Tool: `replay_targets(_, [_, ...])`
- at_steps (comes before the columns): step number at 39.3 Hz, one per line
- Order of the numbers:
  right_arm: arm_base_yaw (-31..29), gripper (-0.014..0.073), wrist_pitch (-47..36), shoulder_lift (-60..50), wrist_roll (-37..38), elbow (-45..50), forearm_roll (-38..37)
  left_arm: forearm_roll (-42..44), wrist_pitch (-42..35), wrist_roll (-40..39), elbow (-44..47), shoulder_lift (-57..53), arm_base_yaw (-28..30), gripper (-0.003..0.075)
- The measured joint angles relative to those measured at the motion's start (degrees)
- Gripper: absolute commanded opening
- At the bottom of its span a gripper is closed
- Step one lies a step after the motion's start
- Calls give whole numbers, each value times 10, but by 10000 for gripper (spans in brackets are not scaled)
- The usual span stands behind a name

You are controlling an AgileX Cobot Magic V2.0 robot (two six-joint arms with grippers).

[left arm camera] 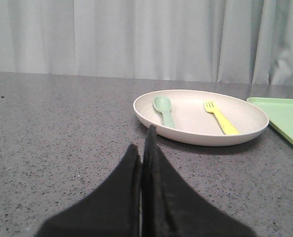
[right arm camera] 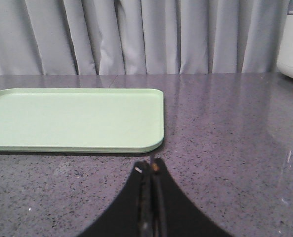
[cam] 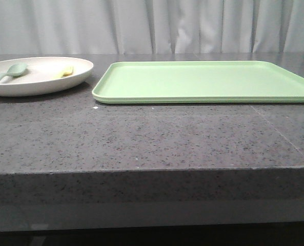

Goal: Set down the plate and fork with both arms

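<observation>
Found plate (left arm camera: 200,121) left of the green tray (cam: 208,80), fork (left arm camera: 220,117) and green spoon (left arm camera: 164,109) lying in it. Left gripper (left arm camera: 142,148) and right gripper (right arm camera: 151,170) clenched, empty. Judged best: open wide, take the rim low, keep level.

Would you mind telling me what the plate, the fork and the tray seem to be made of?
Round cream-white plate: probably matte plastic or melamine; it shows no glare. Small yellow fork: likely plastic, given its bright uniform colour and thick, short tines. Rectangular light-green tray: likely plastic too, smooth with a faint sheen and rounded moulded rim.
</observation>
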Motion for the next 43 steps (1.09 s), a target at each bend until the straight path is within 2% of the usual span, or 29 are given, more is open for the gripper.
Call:
replay_targets(22, [0, -67, 0, 0, 0, 0, 0, 0, 0, 0, 0, 0, 0, -18])
replay_targets(31, [0, -67, -31, 0, 0, 0, 0, 0, -42, 0, -4, 0, 0, -18])
replay_targets(36, [0, -67, -6, 0, 0, -38, 0, -9, -27, 0, -44, 0, 0, -18])
replay_targets(43, [0, -67, 74, 6, 0, -151, 0, -13, 53, 0, -162, 20, 0, -18])
